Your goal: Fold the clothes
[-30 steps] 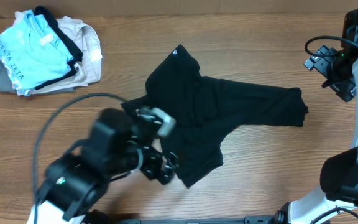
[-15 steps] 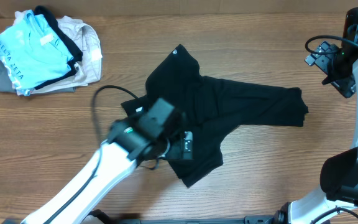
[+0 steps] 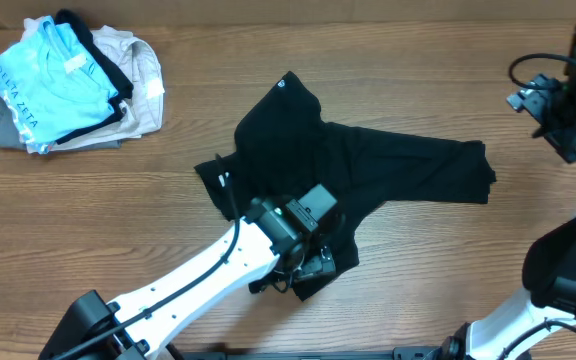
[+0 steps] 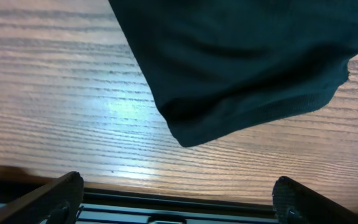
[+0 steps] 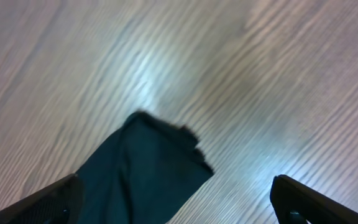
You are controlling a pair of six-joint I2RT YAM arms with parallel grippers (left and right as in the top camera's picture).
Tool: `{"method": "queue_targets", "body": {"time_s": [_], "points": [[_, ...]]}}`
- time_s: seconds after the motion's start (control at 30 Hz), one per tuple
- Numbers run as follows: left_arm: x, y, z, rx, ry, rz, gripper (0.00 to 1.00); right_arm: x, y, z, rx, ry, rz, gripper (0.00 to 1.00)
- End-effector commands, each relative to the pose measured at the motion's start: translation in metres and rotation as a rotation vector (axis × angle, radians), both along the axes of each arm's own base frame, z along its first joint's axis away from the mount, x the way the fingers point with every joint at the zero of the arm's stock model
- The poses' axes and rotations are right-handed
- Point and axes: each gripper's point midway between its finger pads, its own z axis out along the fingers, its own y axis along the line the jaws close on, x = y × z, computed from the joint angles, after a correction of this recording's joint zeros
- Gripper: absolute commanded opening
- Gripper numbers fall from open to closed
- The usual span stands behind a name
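Status: left fingers [image 4: 55, 194] and right fingers [image 5: 48, 200] fully open, empty. Lower left fingers onto the nearest T-shirt [image 3: 368, 160] corner; pinch fabric only

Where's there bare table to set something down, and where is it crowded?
Free: the table right of the black T-shirt up to the right arm; also the wood between shirt and clothes pile. Crowded: near centre, where the left pincer overlaps the shirt.
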Motion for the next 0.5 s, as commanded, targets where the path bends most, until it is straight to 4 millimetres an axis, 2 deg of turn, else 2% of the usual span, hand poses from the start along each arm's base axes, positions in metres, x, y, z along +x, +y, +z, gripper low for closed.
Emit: {"method": "queue_targets", "body": {"time_s": [0.0, 0.3, 0.47], "points": [[0.0, 0.008, -0.011, 0.05, -0.011, 0.08, 1.0, -0.003, -0.008, -0.009, 0.054, 0.003, -0.038, 1.0], [-0.005, 0.007, -0.049, 0.053, 0.02, 0.104, 1.0, 0.0, -0.006, -0.014, 0.083, 0.003, -0.019, 1.0], [-0.011, -0.002, -0.066, 0.023, 0.079, 0.101, 1.0, 0.001, -0.006, -0.014, 0.081, 0.001, -0.014, 1.0]]}}
